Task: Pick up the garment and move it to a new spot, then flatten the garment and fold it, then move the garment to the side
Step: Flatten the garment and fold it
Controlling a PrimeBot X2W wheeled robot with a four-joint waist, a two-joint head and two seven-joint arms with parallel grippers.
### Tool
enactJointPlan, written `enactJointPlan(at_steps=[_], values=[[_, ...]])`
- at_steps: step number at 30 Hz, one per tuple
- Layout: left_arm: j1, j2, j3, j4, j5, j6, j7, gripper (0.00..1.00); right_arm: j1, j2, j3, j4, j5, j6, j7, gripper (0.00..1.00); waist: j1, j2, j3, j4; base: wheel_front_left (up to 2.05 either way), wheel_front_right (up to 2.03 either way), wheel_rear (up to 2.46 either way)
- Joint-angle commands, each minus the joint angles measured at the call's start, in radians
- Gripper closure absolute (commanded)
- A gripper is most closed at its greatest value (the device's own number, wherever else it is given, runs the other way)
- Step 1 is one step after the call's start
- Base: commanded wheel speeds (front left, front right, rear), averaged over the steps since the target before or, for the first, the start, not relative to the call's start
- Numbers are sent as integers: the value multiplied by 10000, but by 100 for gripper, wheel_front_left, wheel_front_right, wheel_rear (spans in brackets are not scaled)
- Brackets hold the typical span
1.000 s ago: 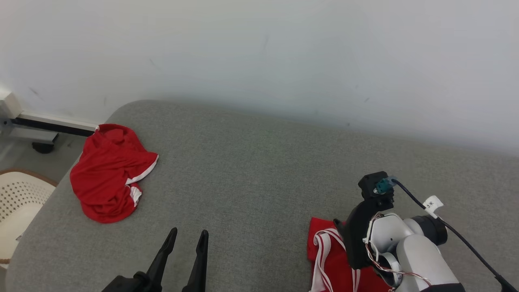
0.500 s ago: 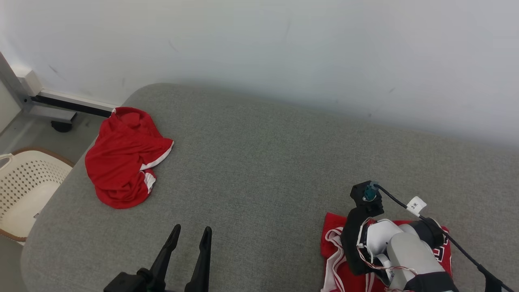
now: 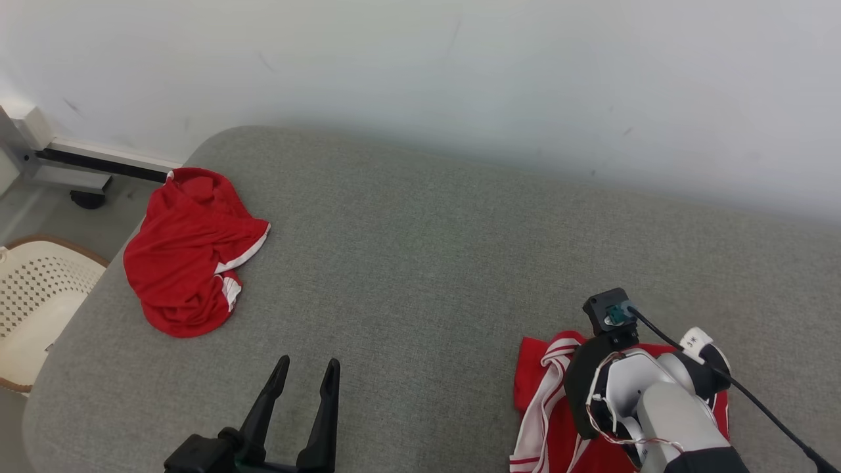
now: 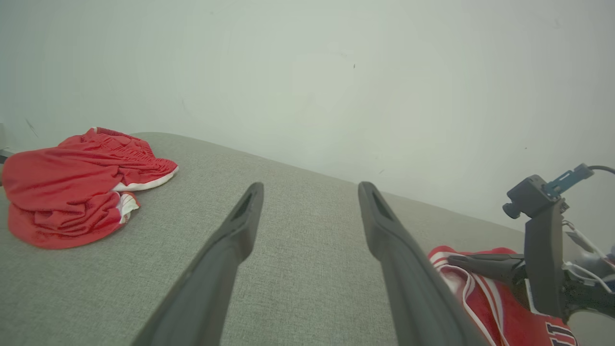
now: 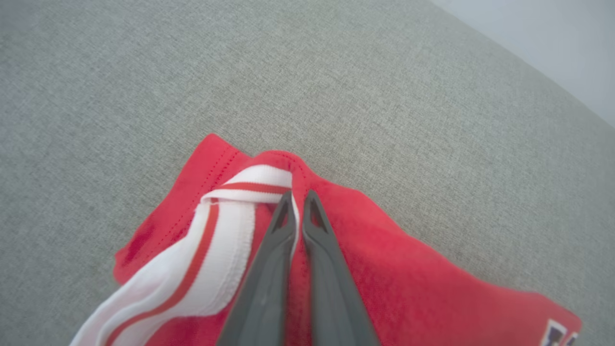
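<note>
Since the earlier frame the right hand (image 5: 299,194) has been closed, and a fold of the garment (image 5: 384,274) with its white-and-red trim has been pinched and bunched up between the two dark fingers. The head view itself has also been shifted, so the small change in the other things' places is the camera's.

At the far left a cream perforated basket (image 3: 36,289) is seen below the tabletop's edge. Red shorts (image 3: 184,263) with white trim are left crumpled at the left end of the grey fabric-covered tabletop (image 3: 420,249), partly over its edge. The left hand (image 3: 309,362) is held over bare fabric near the front edge, its fingers spread apart with nothing between them, well apart from both red pieces. At the right, near the front edge, the garment is spread under the right wrist, gripped at its upper trimmed edge.
</note>
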State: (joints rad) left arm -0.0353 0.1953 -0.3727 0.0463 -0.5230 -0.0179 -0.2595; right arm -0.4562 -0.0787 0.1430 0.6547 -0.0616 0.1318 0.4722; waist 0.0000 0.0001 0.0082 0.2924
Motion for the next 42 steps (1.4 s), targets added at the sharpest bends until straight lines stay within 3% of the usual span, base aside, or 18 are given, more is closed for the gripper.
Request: enactJointPlan(at_steps=[1,11,20,21,22,31,36,42], values=[[-68,-21,53,12,92,-24,-55,0,205,65,-95,-150,-78,-17,-242,100,0,-1,-17,-37,0,0,0],[-85,-40,30,33,122,-70,-64,0,1049,287,-924,-1430,-289,-17,-1985,100,0,-1,-105,-110,0,0,0],[-125,-73,-12,118,120,-97,-57,0,990,281,-128,-987,167,-17,-1947,100,0,-1,-92,27,0,0,0],[-134,-77,-26,140,124,-111,-57,0,939,284,-62,-819,257,-17,-1900,62,0,-1,-111,48,0,0,0],[-137,-84,-45,168,124,-125,-57,0,894,285,18,-645,438,-17,-1857,0,0,-1,-150,71,0,0,0],[118,82,10,142,98,-26,-49,0,575,280,258,-418,1583,-17,-2242,0,0,-1,-611,64,0,0,0],[263,161,82,37,30,8,-52,0,893,288,-233,-1035,1707,-17,-2779,0,0,-1,-909,-159,0,0,0],[438,147,50,-90,6,65,-50,0,2366,281,-540,-2387,1372,-17,-2953,0,0,-1,-1053,-411,0,0,0]])
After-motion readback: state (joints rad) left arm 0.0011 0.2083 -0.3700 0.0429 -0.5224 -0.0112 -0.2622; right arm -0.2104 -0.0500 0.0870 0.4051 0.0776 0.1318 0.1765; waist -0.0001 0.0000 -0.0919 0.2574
